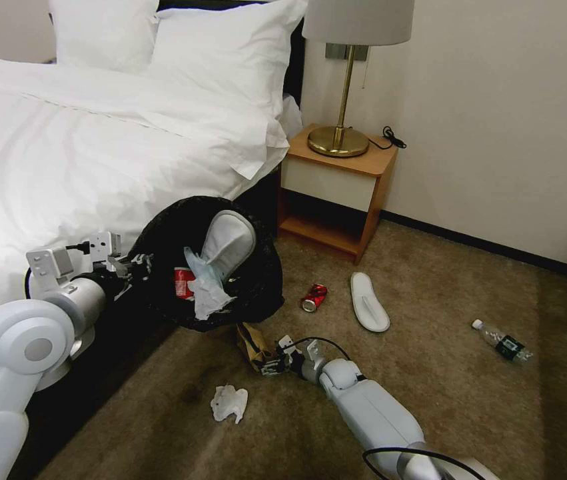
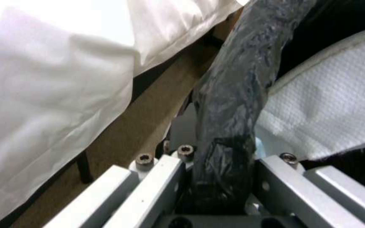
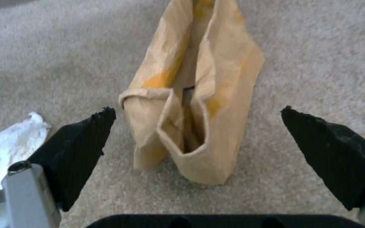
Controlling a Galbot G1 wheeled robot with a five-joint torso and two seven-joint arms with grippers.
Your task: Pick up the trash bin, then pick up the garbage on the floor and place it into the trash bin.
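My left gripper is shut on the rim of the trash bin and holds it tilted off the floor beside the bed. In the left wrist view the jaws clamp the rim, which is wrapped in the black bag. Inside the bin lie a white slipper, a red can, a pale blue mask and a tissue. My right gripper is open, low on the carpet, its fingers on either side of a brown crumpled paper bag, apart from it.
On the carpet lie a red can, a white slipper, a clear bottle and a white tissue. The bed is on the left. A nightstand with a lamp stands against the wall.
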